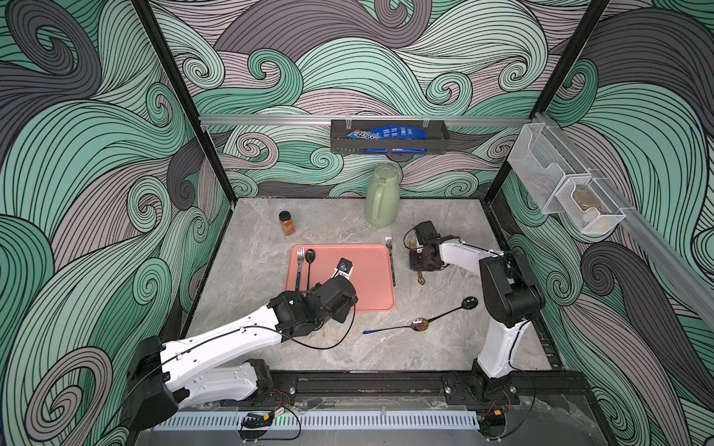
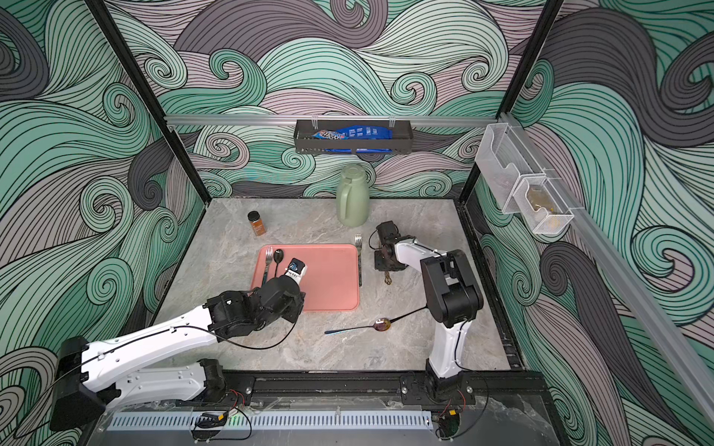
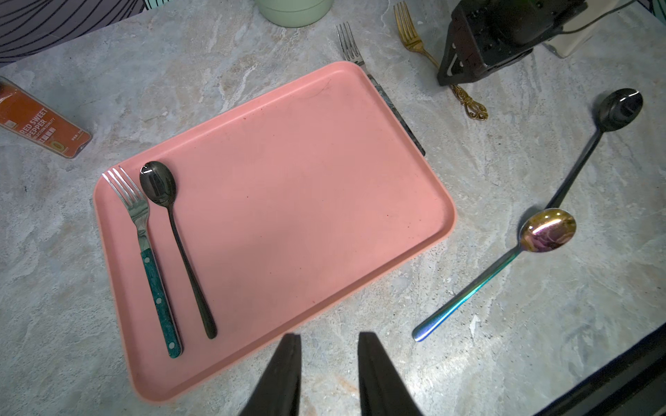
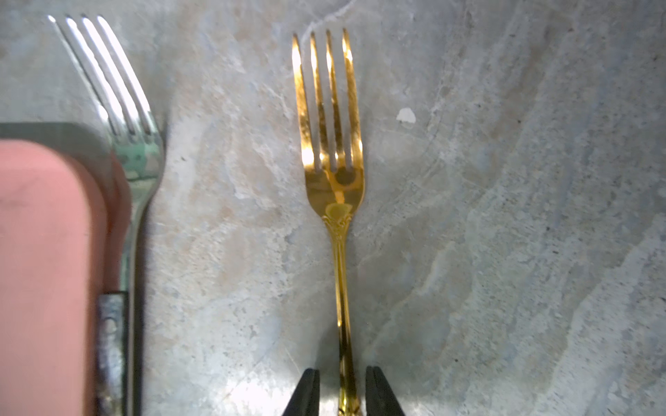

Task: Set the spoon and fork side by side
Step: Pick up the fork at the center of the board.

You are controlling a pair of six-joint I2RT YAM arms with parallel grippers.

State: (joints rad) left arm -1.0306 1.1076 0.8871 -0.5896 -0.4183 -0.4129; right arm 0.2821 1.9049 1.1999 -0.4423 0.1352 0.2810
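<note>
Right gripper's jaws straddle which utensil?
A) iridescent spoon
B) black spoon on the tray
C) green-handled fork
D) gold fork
D: in the right wrist view the gold fork lies on the table with its handle running between the parted fingertips of the right gripper.

Seen in a top view, walls [image 1: 347, 58] printed with swirling waves in mint green, mauve and dark grey, lined in black, close the cell on three sides. Black frame posts [image 1: 183, 100] stand at the back corners. The tabletop [image 1: 425, 359] is grey marbled stone under soft, even light. At 12 o'clock an aluminium rail [image 1: 270, 120] carries a black wall basket [image 1: 344, 146]. Toward 2 o'clock, white mesh bins [image 1: 541, 170] hang on a side rail [image 1: 664, 253].
</note>
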